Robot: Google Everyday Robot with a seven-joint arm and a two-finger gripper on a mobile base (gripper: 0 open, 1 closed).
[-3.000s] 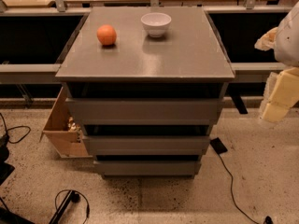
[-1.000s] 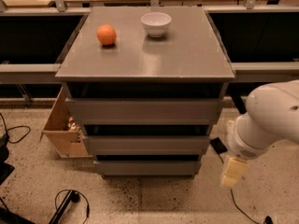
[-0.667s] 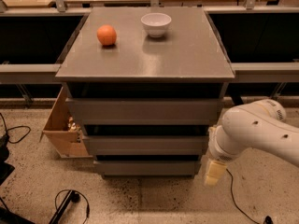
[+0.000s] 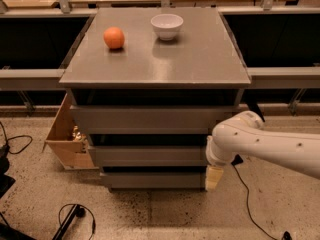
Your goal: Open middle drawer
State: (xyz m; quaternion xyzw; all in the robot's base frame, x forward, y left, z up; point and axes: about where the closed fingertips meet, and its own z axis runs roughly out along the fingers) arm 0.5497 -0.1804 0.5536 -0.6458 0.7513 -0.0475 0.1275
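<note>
Middle drawer point(image 4: 147, 155) sits shut in the grey cabinet point(image 4: 200, 59), the pull not yet begun. The robot's pincer point(image 4: 214, 178) hangs just below that front's right end; whether clenched or released cannot be told.

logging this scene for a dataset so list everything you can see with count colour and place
cabinet: one, grey, centre of view
floor: one, speckled beige, around the cabinet
orange: one, orange, cabinet top, back left
bowl: one, white, cabinet top, right of the orange
top drawer: one, grey, just under the cabinet top
middle drawer: one, grey, between the other two fronts
bottom drawer: one, grey, lowest
wooden box: one, light brown, floor left of the cabinet
cables: several, black, floor at lower left and right
arm: one, white, from the right edge to the cabinet
gripper: one, cream, at the bottom drawer's right end, below the middle drawer's right corner
</note>
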